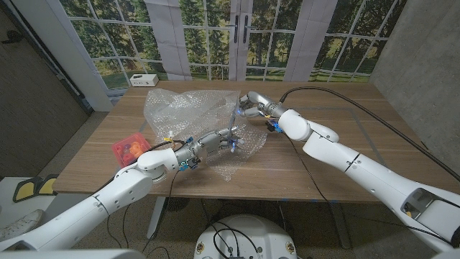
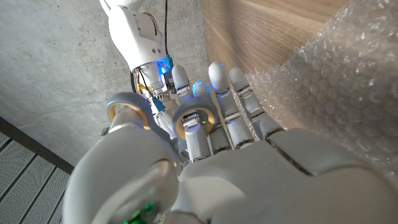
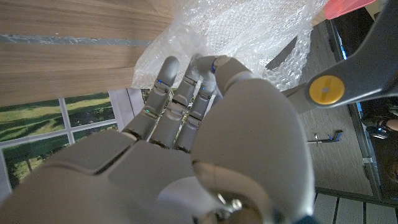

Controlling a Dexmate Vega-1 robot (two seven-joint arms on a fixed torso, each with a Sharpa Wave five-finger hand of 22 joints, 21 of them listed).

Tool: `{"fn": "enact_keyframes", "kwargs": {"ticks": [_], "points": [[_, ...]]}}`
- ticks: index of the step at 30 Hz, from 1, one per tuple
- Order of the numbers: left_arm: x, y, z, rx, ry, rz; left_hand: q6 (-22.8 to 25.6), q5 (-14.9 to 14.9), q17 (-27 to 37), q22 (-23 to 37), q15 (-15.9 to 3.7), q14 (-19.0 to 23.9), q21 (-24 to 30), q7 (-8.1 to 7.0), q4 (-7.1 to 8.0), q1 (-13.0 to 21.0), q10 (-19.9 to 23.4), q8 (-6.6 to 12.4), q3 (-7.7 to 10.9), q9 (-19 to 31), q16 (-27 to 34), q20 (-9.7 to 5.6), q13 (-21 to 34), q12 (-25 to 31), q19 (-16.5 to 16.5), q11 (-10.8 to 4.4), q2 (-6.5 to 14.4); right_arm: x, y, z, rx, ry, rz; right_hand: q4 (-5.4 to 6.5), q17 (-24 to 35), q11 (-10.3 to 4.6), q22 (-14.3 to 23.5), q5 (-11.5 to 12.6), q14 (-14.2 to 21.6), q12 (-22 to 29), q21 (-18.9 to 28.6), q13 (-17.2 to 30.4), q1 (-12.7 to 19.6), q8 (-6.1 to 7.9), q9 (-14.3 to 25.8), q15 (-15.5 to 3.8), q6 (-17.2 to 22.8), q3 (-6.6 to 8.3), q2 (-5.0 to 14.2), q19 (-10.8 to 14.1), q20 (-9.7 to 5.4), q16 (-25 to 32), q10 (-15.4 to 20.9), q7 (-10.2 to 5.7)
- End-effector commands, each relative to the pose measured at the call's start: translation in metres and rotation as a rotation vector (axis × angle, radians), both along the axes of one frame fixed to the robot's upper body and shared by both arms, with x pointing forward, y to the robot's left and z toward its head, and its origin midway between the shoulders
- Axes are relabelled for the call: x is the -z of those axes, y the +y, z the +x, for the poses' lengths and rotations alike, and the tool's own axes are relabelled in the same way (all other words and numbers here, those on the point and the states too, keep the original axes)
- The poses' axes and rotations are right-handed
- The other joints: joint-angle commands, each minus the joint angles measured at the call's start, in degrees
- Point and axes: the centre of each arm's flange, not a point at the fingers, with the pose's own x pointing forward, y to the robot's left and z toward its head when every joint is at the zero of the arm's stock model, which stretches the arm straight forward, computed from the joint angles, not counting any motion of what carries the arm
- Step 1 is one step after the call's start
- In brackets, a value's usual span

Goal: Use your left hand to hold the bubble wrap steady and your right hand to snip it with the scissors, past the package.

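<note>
A crumpled sheet of bubble wrap (image 1: 188,108) lies in the middle of the table. My left hand (image 1: 209,141) reaches onto its near part and holds the scissors (image 1: 231,134). Their two grey handle loops (image 2: 193,116) sit around its thumb and a finger. The scissors' yellow pivot (image 3: 326,90) and grey blades stand beside my right hand (image 3: 205,124). My right hand (image 1: 251,103) is at the wrap's far right edge, with its thumb and fingertips (image 3: 204,63) closed on the bubble wrap (image 3: 249,31). A red package (image 1: 129,147) lies on the table, left of the wrap.
A white box (image 1: 143,79) stands at the table's far left corner. A black cable (image 1: 338,93) runs across the right side of the wooden table (image 1: 345,144). Bare wood shows to the right of the wrap.
</note>
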Motion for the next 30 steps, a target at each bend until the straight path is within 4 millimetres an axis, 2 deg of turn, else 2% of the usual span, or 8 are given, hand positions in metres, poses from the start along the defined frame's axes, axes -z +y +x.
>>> {"fn": "enact_keyframes", "kwargs": {"ticks": [1, 2, 3, 6, 7, 9, 18, 30], "points": [[0.002, -0.001, 0.001, 0.003, 0.017, -0.042, -2.7, -1.6, 1.0, 0.6, -4.39, -1.1, 0.0, 2.57, -3.67, 8.8, 3.4, 1.05, 6.33, 0.8, 1.5, 0.54, 1.4, 1.0, -0.4, -3.35, 8.9, 0.001, -0.002, -0.003, 0.012, -0.013, -0.006, 0.05, 0.2, 0.12, 0.2, 0.3, 0.6, 0.0, 0.6, 0.2, -0.1, -0.41, 0.2, -5.25, 0.5, 0.55, -0.22, 0.5, -3.45, 0.0, 0.5, -0.09], [0.002, -0.001, 0.002, 0.000, 0.017, -0.049, -1.7, -1.6, 0.8, 0.7, -4.87, -0.9, 0.6, 2.40, -4.88, 12.1, 4.3, 1.64, 8.46, 1.5, 2.1, 0.06, 0.8, 1.0, -0.1, -3.89, 10.0, 0.001, -0.002, -0.004, 0.014, -0.013, -0.008, 0.05, 0.2, 0.16, 0.2, 0.4, 0.6, 0.0, 0.6, 0.2, -0.1, -0.46, 0.2, -5.24, 0.5, 0.56, -0.24, 0.5, -3.46, 0.0, 0.7, -0.12], [0.003, -0.001, 0.002, 0.001, 0.014, -0.051, -2.0, -1.3, 0.7, 0.8, -5.08, -1.0, 0.9, 2.27, -5.04, 14.1, 3.8, 1.60, 10.17, 1.9, 2.2, 0.08, 1.1, 1.0, -0.3, -3.68, 11.0, 0.001, -0.002, -0.004, 0.014, -0.014, -0.008, 0.05, 0.3, 0.16, 0.2, 0.4, 0.7, 0.0, 0.6, 0.2, -0.1, -0.49, 0.2, -5.24, 0.5, 0.57, -0.26, 0.5, -3.47, 0.0, 0.7, -0.10], [0.003, -0.001, 0.002, 0.003, 0.010, -0.051, -2.5, -1.6, 1.3, 1.0, -5.21, -1.6, 1.7, 1.97, -3.92, 15.9, 3.3, 1.64, 12.13, 2.9, 2.7, -0.09, 1.8, 1.3, -0.4, -3.96, 11.2, 0.001, -0.003, -0.005, 0.016, -0.016, -0.012, 0.06, 0.2, 0.19, 0.2, 0.5, 0.6, 0.0, 0.6, 0.3, -0.2, -0.59, 0.2, -5.24, 0.6, 0.60, -0.27, 0.5, -3.47, 0.0, 0.7, -0.08], [0.003, -0.002, 0.002, 0.008, 0.008, -0.048, -3.0, -2.1, 1.9, 1.1, -5.07, -2.6, 2.1, 2.49, -3.09, 16.3, 2.4, 1.63, 13.01, 3.7, 2.9, 0.40, 2.2, 1.3, -1.0, -3.38, 11.5, 0.001, -0.003, -0.005, 0.017, -0.017, -0.013, 0.07, 0.2, 0.15, 0.2, 0.5, 0.6, 0.0, 0.7, 0.3, -0.2, -0.62, 0.2, -5.24, 0.6, 0.61, -0.28, 0.5, -3.48, 0.0, 0.7, -0.07], [0.003, -0.002, 0.003, 0.013, 0.002, -0.055, -2.7, -2.4, 1.6, 1.1, -5.33, -2.5, 2.5, 2.97, -2.57, 16.5, 1.8, 1.91, 13.52, 4.3, 2.8, 0.25, 3.1, 1.7, -0.9, -3.65, 11.4, 0.001, -0.003, -0.005, 0.022, -0.021, -0.018, 0.08, 0.2, 0.04, 0.2, 0.5, 0.7, -0.1, 0.7, 0.4, -0.2, -0.68, 0.3, -5.24, 0.6, 0.63, -0.30, 0.5, -3.49, 0.0, 0.6, -0.09], [0.003, -0.013, 0.007, 0.099, -0.036, -0.089, -4.3, -3.1, 2.4, 1.1, -6.49, -3.0, 4.0, 1.29, -0.27, 16.8, 0.6, 2.63, 15.26, 8.4, 3.0, -0.65, 3.6, 1.6, -1.4, -4.00, 11.2, 0.004, -0.005, 0.002, 0.057, -0.001, -0.039, 0.03, 0.3, 0.24, 0.2, 0.7, 0.8, -0.3, 0.8, 0.2, -0.2, -1.05, 0.4, -5.23, 0.8, 0.75, -0.39, 0.5, -3.57, 0.0, 0.7, -0.08], [-0.024, -0.010, 0.000, 0.125, -0.198, -0.051, -5.7, -2.8, 3.1, 0.7, -7.00, -3.3, 5.4, 0.76, 1.26, 16.8, -0.5, 3.62, 16.36, 13.8, 2.5, -1.18, 3.9, 1.5, -1.8, -4.23, 10.8, 0.005, -0.006, 0.014, 0.086, 0.071, -0.035, -0.03, 0.5, 0.20, 0.1, 0.9, 0.6, -0.3, 0.9, 0.7, -0.1, -1.36, 0.5, -5.21, 1.0, 0.93, -0.47, 0.4, -3.56, 0.0, 0.6, 0.01]]}}
